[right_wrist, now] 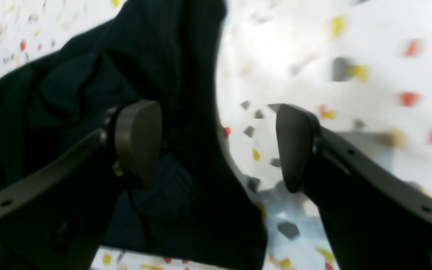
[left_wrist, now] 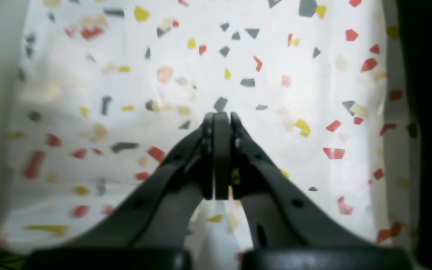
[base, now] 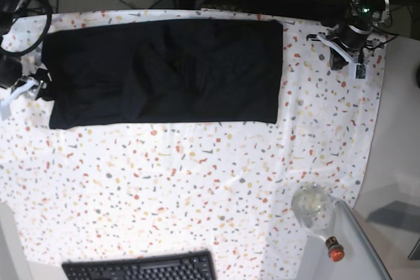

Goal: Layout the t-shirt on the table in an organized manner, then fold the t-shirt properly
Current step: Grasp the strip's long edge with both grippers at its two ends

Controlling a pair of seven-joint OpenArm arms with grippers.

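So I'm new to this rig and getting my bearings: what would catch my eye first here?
The black t-shirt, folded into a long rectangle across the far half of the speckled table. At its end on the base view's left, the right gripper stands open at the cloth's edge. Opposite, the left gripper is shut, empty, off the shirt.

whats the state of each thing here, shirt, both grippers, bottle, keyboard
t-shirt: folded into a long rectangle, flat on the table, a few wrinkles
left gripper: shut, holding nothing, over bare table
right gripper: open, at the t-shirt's edge, one finger over the fabric
bottle: lying on its side, red cap on
keyboard: flat at the table's near edge, partly cut off
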